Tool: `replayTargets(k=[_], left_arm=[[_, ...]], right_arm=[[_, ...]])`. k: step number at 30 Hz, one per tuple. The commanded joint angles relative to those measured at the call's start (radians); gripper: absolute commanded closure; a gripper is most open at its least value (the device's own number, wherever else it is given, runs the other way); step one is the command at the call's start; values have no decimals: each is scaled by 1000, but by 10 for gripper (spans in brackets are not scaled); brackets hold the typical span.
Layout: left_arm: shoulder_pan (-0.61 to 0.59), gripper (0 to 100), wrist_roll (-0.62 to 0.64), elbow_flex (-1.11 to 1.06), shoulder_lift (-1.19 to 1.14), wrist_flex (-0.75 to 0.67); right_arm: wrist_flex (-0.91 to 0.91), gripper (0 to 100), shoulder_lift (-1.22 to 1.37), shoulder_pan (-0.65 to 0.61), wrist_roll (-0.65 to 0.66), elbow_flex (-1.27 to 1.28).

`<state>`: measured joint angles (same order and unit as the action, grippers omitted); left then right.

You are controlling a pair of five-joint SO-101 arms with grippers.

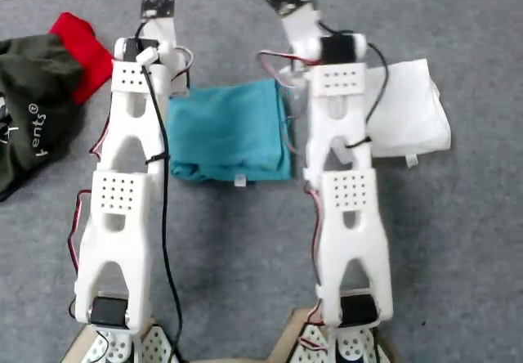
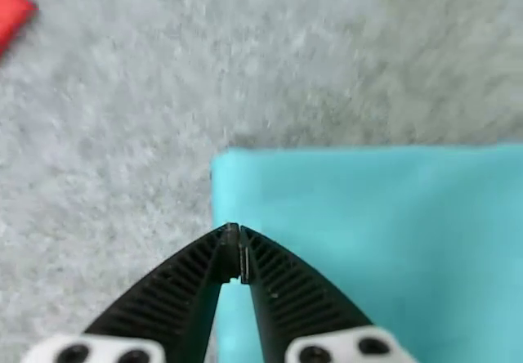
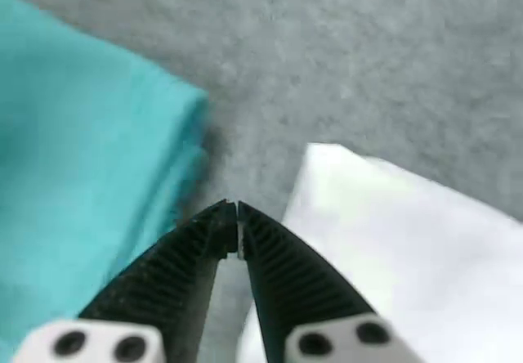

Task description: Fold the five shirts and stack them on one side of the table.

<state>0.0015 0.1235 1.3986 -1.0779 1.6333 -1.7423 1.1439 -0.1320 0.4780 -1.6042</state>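
I've got L end effector (image 2: 238,253) closed empty over the corner of teal shirt (image 2: 368,240), R end effector (image 3: 237,228) closed empty btwn it and white shirt (image 3: 409,240) on worktop (image 2: 122,93).

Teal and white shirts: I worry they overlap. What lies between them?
Bare grey table, in the right wrist view, with the shut right gripper over it; the teal shirt and white shirt lie apart.
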Motion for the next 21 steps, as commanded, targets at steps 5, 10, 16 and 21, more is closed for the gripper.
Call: replayTargets(k=[5, 10, 16, 21], left_arm=[[-19, 971, -11, 76, -117, -63], [-24, 971, -12, 82, -232, -64], [-30, 972, -12, 176, -218, -18], [-28, 972, -14, 263, -149, 57]], right_arm=[[150, 984, 28, -54, -9, 171], [233, 984, 108, -6, -9, 166], [44, 984, 67, -8, -9, -62], [-29, 984, -110, 8, -11, 10]])
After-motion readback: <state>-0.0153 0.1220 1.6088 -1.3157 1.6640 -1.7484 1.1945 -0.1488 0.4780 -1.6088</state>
